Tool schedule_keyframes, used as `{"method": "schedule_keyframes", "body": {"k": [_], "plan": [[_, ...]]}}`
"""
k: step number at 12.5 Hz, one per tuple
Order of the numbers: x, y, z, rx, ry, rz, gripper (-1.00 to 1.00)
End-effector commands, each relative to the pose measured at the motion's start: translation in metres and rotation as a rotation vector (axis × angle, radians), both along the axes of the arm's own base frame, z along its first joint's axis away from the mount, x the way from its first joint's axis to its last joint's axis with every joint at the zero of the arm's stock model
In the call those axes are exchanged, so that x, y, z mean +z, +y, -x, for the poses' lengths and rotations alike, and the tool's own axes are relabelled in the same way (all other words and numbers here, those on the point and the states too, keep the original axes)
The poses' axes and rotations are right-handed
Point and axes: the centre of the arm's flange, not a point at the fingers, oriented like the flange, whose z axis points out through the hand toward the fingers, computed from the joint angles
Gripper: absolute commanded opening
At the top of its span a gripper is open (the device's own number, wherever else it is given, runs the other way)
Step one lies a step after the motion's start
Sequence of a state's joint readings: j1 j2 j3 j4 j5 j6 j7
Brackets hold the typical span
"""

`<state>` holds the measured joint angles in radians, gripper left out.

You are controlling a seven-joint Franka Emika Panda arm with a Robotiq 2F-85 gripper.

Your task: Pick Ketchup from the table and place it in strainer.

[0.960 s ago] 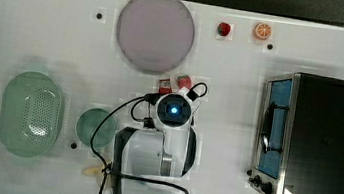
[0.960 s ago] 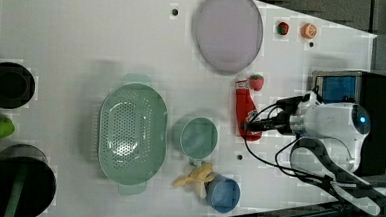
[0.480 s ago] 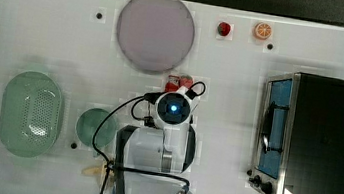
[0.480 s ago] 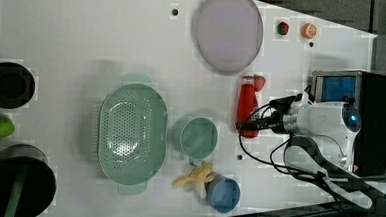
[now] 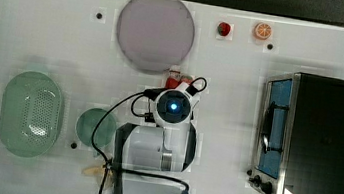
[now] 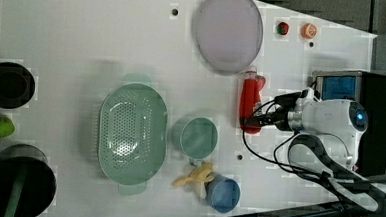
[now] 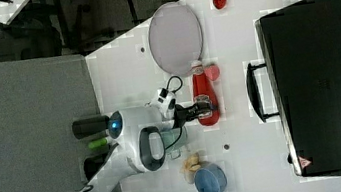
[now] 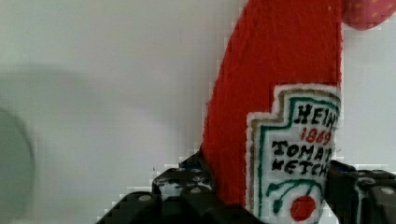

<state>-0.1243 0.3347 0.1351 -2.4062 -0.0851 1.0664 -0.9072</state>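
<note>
On the table (image 6: 84, 42), claw (image 8: 266, 186) straddles the lying Ketchup (image 6: 250, 99) — grip uncertain.

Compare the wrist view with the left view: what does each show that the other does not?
Wrist view alone: the label print on the Ketchup, with the jaws standing either side of the bottle's lower body.

Left view alone: the strainer, blue cup, banana, grey-lilac plate, the toaster oven and the black containers at the left view's left edge.

Both: the Ketchup lying on the table, the gripper at it, and a strawberry by its neck.
</note>
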Motion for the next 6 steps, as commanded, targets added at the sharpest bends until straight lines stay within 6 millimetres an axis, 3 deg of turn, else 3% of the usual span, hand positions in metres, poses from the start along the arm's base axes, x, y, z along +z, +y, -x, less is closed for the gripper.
{"method": "schedule_keyframes", "body": {"k": [1,4,6], "plan": [[0.083,0.0,-0.019,0.017,-0.072,0.031,0.25],[0.162,0.02,-0.021,0.03,-0.043,0.067,0.25],[0.207,0.048,-0.02,0.051,-0.049,0.083,0.25]]}}
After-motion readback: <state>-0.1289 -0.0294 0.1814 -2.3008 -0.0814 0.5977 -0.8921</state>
